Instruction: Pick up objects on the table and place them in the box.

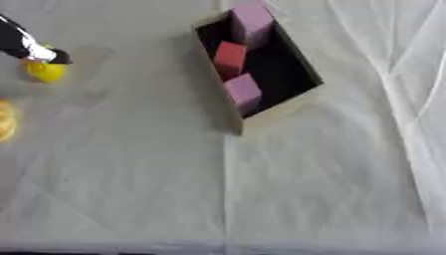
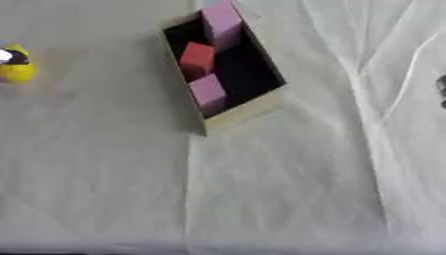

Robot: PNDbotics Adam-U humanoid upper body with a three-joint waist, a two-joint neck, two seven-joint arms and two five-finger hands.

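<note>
Yellow object [image 1: 45, 71], small and rounded, is seen near the left edge of the table [image 1: 131, 189], well apart from the box [image 1: 228, 107]. It is hovered over by the left hand [image 1: 31, 49], which comes in from the upper left corner; only dark and white parts of the hand show, and whether the fingers are apart or closed cannot be told. By the look of it a pick-up is being made or prepared, since the hand is set right over the object and the object appears to rest on the cloth.

The box, open-topped with a dark inside and pale card walls, lies askew toward the upper middle of the table. Three blocks are already held in it, lined along its left wall: a purple block [image 1: 253, 22] at the far end, a red block [image 1: 230, 57] in the middle, and a second purple block [image 1: 243, 91] at the near end. The right half of the box floor is left bare, so room for the yellow object is judged to remain there.

An orange shape [image 1: 5, 119] is cut off by the left edge, nearer than the yellow object; what it is cannot be made out. A dark shape at the right edge of the right eye view may be the right hand, but this cannot be confirmed.
</note>
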